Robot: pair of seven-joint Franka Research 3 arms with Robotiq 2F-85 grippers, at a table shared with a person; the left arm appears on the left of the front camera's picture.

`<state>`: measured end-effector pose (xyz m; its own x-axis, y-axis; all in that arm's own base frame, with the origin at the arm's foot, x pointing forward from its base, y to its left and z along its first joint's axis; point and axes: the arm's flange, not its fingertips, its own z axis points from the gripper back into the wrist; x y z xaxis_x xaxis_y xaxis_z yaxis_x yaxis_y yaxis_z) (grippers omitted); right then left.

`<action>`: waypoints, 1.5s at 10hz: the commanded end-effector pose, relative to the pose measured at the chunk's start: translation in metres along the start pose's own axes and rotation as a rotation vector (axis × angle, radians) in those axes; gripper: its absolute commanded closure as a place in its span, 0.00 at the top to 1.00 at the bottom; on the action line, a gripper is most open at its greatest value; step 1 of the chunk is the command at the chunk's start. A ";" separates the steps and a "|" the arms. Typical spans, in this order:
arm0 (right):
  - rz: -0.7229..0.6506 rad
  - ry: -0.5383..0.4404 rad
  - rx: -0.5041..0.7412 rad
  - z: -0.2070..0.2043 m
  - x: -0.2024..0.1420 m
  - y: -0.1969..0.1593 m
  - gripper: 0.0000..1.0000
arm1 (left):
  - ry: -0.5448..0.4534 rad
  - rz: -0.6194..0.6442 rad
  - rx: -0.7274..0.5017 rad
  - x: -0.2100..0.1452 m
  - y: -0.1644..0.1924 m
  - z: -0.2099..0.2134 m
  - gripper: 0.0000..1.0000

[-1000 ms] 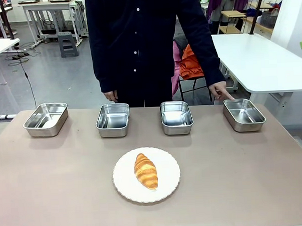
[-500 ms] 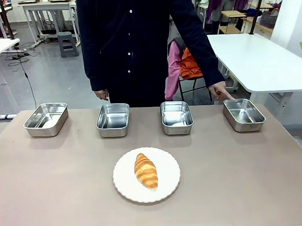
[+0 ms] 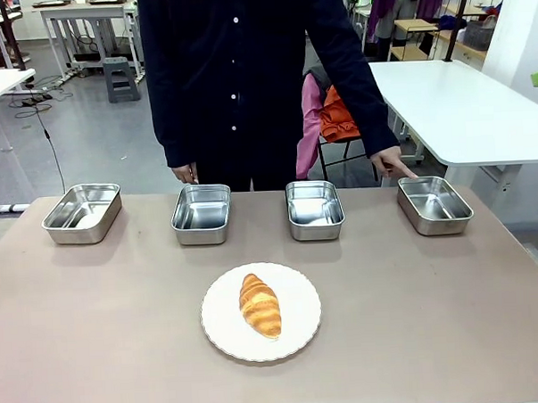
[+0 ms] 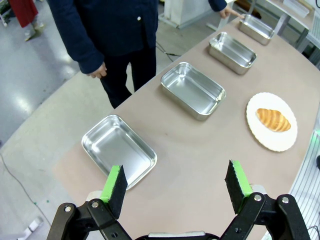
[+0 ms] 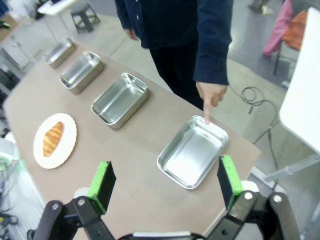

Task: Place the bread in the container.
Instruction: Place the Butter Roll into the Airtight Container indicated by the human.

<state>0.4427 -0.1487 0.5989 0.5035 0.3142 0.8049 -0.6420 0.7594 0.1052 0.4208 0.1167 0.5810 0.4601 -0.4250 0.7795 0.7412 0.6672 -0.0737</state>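
The bread, a golden-brown croissant [image 3: 260, 304], lies on a round white plate [image 3: 297, 330] near the table's front middle; it also shows in the left wrist view [image 4: 273, 120] and the right wrist view [image 5: 52, 138]. Four shiny steel pans stand in a row at the far side. The person's finger [image 3: 409, 171] touches the far rim of the rightmost container [image 3: 434, 204], also seen as the container [image 5: 192, 151] under a pointing hand [image 5: 210, 97]. My left gripper [image 4: 176, 186] hangs open above the leftmost pan [image 4: 118, 150]. My right gripper [image 5: 164, 184] hangs open above the rightmost container.
The other pans sit at far left [image 3: 83, 211], left of middle [image 3: 202, 213] and right of middle [image 3: 314, 208]. The person stands close behind the table's far edge, the other hand [image 3: 186, 173] hanging by the second pan. A white table [image 3: 461, 104] stands beyond on the right.
The person's body has shifted a little to the left and the hanging hand with it; the pointing hand stays at the rightmost pan. Croissant, plate and pans have not moved.
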 end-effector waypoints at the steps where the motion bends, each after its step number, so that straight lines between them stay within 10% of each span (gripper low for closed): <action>1: -0.021 0.079 -0.079 -0.016 0.048 0.055 1.00 | -0.012 -0.001 0.000 0.000 0.000 0.001 1.00; 4: -0.060 0.215 -0.258 -0.083 0.078 0.163 1.00 | -0.012 -0.001 0.000 0.000 0.000 0.001 1.00; 8: -0.268 0.469 -0.288 -0.211 0.029 0.294 1.00 | -0.012 -0.001 0.000 0.000 0.000 0.001 1.00; 11: -0.324 0.459 -0.136 -0.227 0.006 0.293 1.00 | -0.012 -0.001 0.000 0.000 0.000 0.001 1.00; 15: -0.272 0.508 -0.274 -0.240 -0.002 0.320 1.00 | -0.012 -0.001 0.000 0.000 0.000 0.001 1.00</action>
<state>0.3777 0.2294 0.4895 0.8806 0.2758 0.3854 -0.3285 0.9413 0.0772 0.4209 0.1175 0.5812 0.4603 -0.4241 0.7799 0.7404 0.6681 -0.0737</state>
